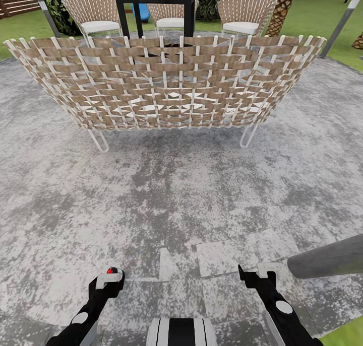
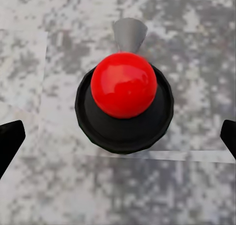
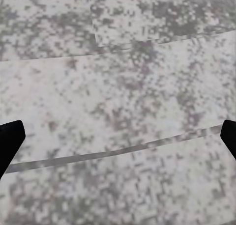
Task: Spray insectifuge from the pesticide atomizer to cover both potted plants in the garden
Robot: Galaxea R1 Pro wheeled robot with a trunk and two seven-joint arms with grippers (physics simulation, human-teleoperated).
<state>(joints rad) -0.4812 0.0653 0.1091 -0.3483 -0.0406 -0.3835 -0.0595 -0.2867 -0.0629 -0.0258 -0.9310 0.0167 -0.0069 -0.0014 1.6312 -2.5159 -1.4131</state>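
1. I saw one pesticide atomizer (image 2: 124, 85) in the left wrist view, from straight above: a round red top on a dark body. It was over the mottled grey patio (image 1: 176, 205), towards its near edge.
2. The left gripper (image 1: 110, 279) had the bottle between its two fingertips (image 2: 11, 139), which stood wide apart at the view's margins with bare paving between each one and the bottle. Nothing was gripped. I could not tell whether the bottle stood on the paving or hung above it.
3. From the head camera, a speck of red showed at the tip of that gripper.
4. The right gripper (image 1: 256, 275) hung over the same near edge of the patio. Its two fingertips (image 3: 11, 136) were equally far apart, with only paving seams between them.
5. One grey post (image 1: 327, 258) lay across the patio's near right edge, just beside the right gripper.
6. One wide woven sofa (image 1: 166, 84) stood with its back to me across the middle of the patio.
7. Beyond it I counted three woven chairs (image 1: 96, 11) with white cushions, and one dark frame (image 1: 154, 6) bearing a red dot.
8. At the far edge lay green lawn (image 1: 312, 18), two scaly palm trunks (image 1: 277, 16) and a brown slatted fence (image 1: 15, 1).
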